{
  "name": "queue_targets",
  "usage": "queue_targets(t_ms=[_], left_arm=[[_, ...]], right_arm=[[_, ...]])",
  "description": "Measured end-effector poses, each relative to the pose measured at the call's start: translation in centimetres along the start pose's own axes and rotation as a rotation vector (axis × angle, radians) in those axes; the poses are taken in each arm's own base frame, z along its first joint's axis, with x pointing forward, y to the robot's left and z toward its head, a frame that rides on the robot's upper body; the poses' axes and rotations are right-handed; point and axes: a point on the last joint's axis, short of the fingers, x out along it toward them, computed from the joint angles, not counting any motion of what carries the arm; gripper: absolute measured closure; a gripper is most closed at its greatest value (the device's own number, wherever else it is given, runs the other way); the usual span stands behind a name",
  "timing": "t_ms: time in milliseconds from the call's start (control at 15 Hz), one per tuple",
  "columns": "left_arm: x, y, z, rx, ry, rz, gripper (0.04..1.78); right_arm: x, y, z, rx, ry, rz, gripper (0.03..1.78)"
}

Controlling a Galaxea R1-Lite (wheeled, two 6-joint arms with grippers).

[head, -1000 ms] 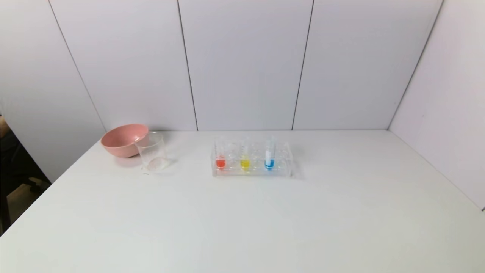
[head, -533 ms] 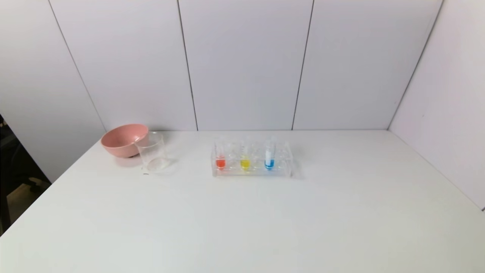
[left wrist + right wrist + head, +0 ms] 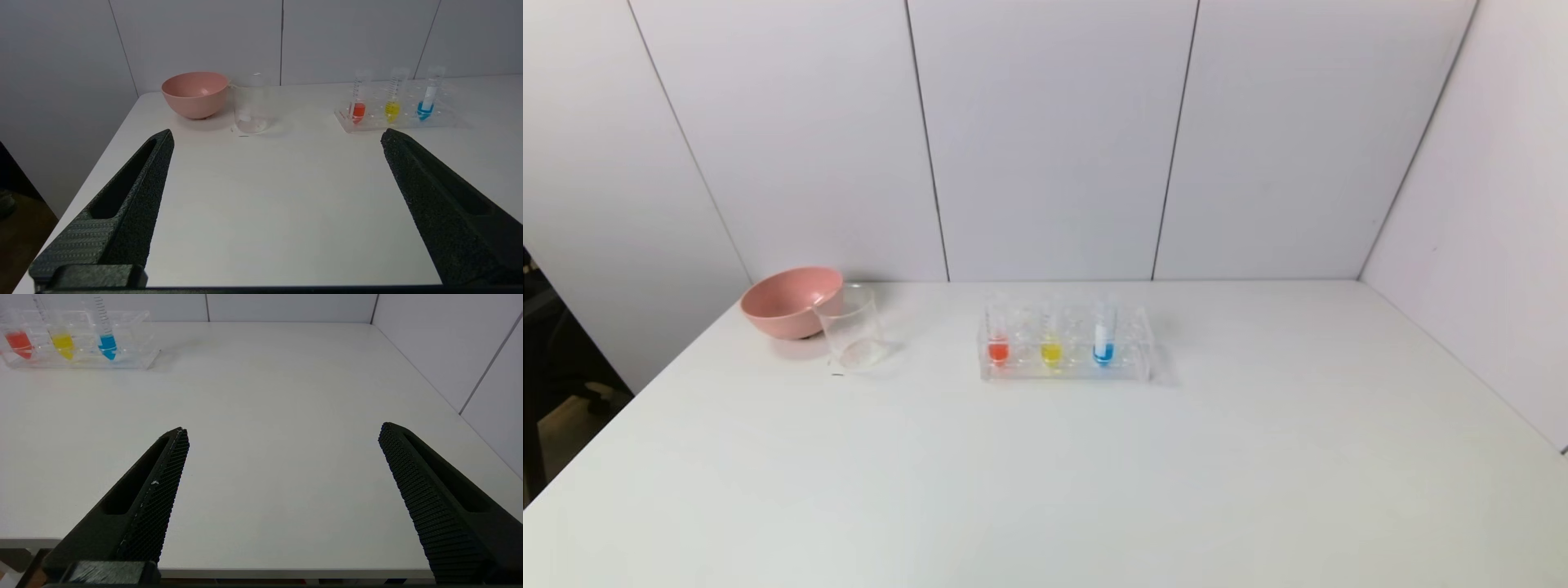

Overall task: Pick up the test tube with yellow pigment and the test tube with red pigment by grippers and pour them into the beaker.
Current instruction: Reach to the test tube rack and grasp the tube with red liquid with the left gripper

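Observation:
The red test tube [image 3: 998, 347] and the yellow test tube [image 3: 1051, 349] stand upright in a clear rack [image 3: 1127, 366] at the table's middle back. They also show in the left wrist view, red [image 3: 358, 110] and yellow [image 3: 392, 109], and in the right wrist view, red [image 3: 18, 343] and yellow [image 3: 63, 344]. The clear beaker [image 3: 851, 327] stands left of the rack; it also shows in the left wrist view [image 3: 250, 108]. My left gripper [image 3: 278, 136] and right gripper [image 3: 282, 432] are open and empty, at the table's near edge. Neither shows in the head view.
A blue-liquid tube [image 3: 1103, 339] stands in the rack right of the yellow one. A pink bowl [image 3: 788, 300] sits behind and touching the beaker's left. White wall panels close the back and right. The table's left edge drops off beside the bowl.

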Motion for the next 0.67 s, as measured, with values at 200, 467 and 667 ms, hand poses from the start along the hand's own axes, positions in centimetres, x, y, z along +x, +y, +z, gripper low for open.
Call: queue_targets(t_ms=[200, 467, 667], left_arm=[[1.9, 0.0, 2.9, -0.051, 0.013, -0.033, 0.04], [6.8, 0.3, 5.3, -0.084, 0.029, -0.048, 0.04], [11.5, 0.3, 5.8, -0.096, 0.070, -0.086, 0.04]], right_arm=[[0.0, 0.0, 0.0, 0.000, 0.000, 0.000, 0.11], [0.0, 0.0, 0.0, 0.000, 0.000, 0.000, 0.11], [0.0, 0.0, 0.0, 0.000, 0.000, 0.000, 0.11]])
